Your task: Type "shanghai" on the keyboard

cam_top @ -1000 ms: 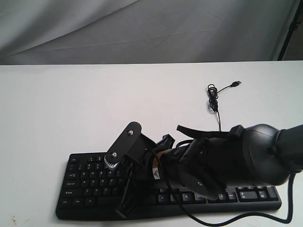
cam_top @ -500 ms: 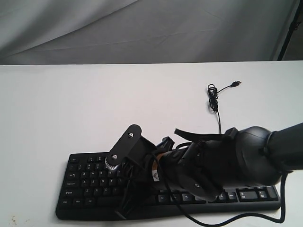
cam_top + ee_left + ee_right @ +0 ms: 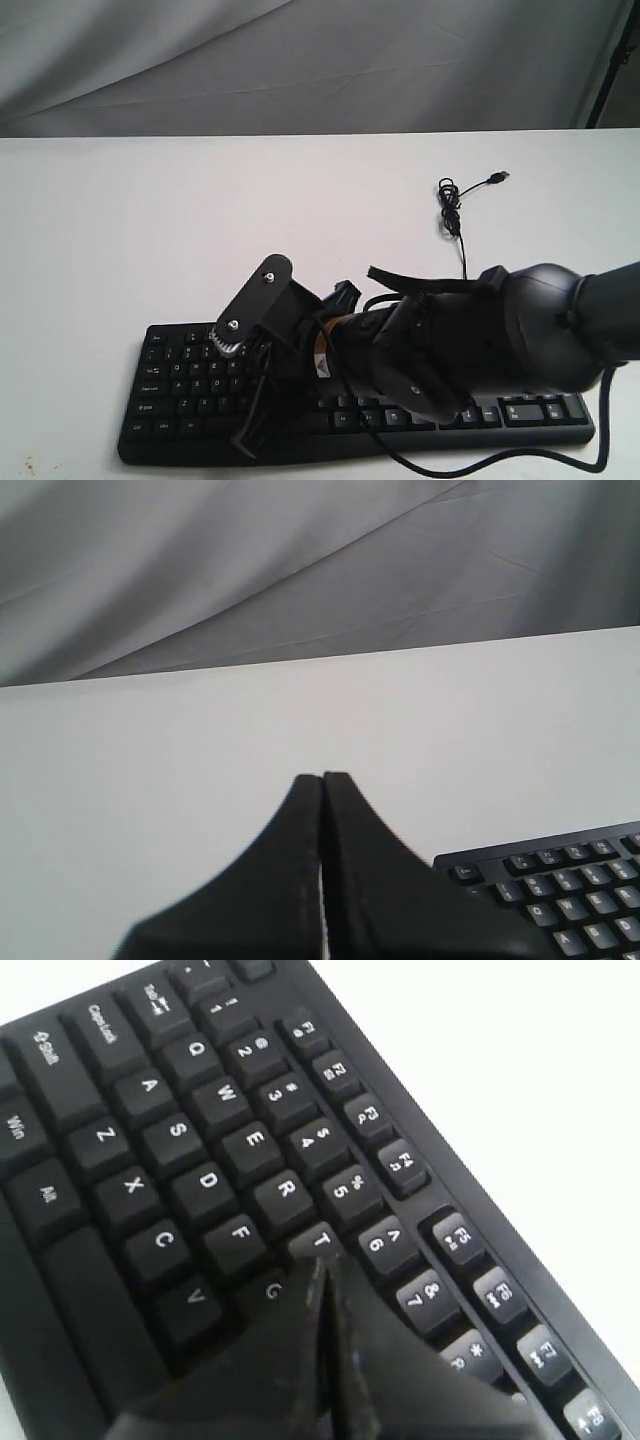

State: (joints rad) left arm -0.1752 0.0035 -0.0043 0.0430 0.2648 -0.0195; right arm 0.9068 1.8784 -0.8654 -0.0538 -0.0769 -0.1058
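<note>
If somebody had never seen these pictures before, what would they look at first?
Probably the big black robot arm stretched in from the right over the keyboard, low in the exterior view. Its shut gripper points down at the keys around T and G. Higher up in that view, a thin cable lies coiled on the white table.

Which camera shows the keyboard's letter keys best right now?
Right wrist view: keyboard legends read clearly, shut right gripper by T and G. In the exterior view the arm hides its middle; the left wrist view catches one corner.
</note>
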